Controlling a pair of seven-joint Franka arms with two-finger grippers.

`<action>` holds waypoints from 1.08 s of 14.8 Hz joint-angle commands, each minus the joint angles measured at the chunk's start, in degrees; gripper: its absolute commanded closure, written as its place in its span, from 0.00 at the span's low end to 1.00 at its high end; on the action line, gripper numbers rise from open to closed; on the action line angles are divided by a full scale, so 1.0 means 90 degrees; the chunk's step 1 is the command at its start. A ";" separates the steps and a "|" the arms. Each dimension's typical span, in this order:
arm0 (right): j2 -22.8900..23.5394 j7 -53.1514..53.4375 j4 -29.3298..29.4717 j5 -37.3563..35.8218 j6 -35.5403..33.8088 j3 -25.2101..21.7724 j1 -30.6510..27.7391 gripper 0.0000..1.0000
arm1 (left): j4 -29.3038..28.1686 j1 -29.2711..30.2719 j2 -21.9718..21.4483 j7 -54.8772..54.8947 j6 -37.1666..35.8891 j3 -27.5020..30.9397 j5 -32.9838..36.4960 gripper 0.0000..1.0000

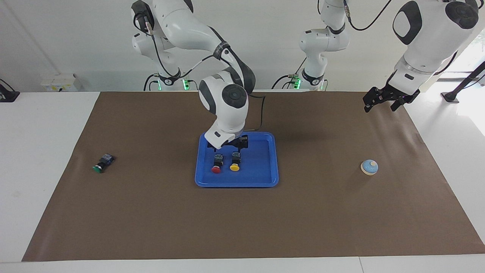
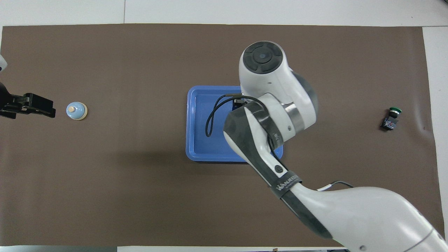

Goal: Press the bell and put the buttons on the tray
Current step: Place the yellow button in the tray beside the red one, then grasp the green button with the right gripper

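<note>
Right gripper (image 1: 232,145) low over blue tray (image 1: 265,159), above the two buttons there. Its jaws are wide apart; we see nothing held. Red button (image 1: 216,164) and yellow button (image 1: 235,162) lie side by side in tray. Green button (image 1: 103,163) lies on brown mat (image 1: 242,220) toward right arm's end of table. Left gripper (image 1: 386,99) waits in air, jaws apart, empty — bell (image 1: 369,167) on mat at left arm's end.
</note>
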 commanded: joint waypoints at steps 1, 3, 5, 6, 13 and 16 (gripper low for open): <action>-0.0501 -0.1109 -0.0152 -0.0013 -0.0280 0.0055 -0.1158 0.00 | -0.0115 -0.0012 -0.0110 -0.0056 0.0015 0.0020 -0.0001 0.00; -0.0590 -0.2163 -0.0152 -0.0168 -0.0330 0.0055 -0.2057 0.00 | -0.0115 -0.0012 -0.0110 -0.0056 0.0015 0.0020 -0.0001 0.00; -0.0590 -0.3121 -0.0229 -0.0403 -0.0232 0.0055 -0.2858 0.00 | -0.0115 -0.0003 -0.0110 -0.0066 0.0015 0.0020 -0.0001 0.00; -0.0609 -0.3367 -0.0355 -0.0471 -0.0087 0.0055 -0.3220 0.00 | -0.0115 -0.0012 -0.0110 -0.0066 0.0015 0.0020 -0.0001 0.00; -0.1468 -0.3350 -0.3204 -0.0609 0.3199 0.0055 -0.4530 0.00 | -0.0115 -0.0012 -0.0110 -0.0066 0.0015 0.0020 -0.0001 0.00; -0.1537 -0.3234 -0.3706 -0.0531 0.3723 0.0065 -0.4707 0.00 | -0.0115 -0.0012 -0.0110 -0.0066 0.0015 0.0020 -0.0001 0.00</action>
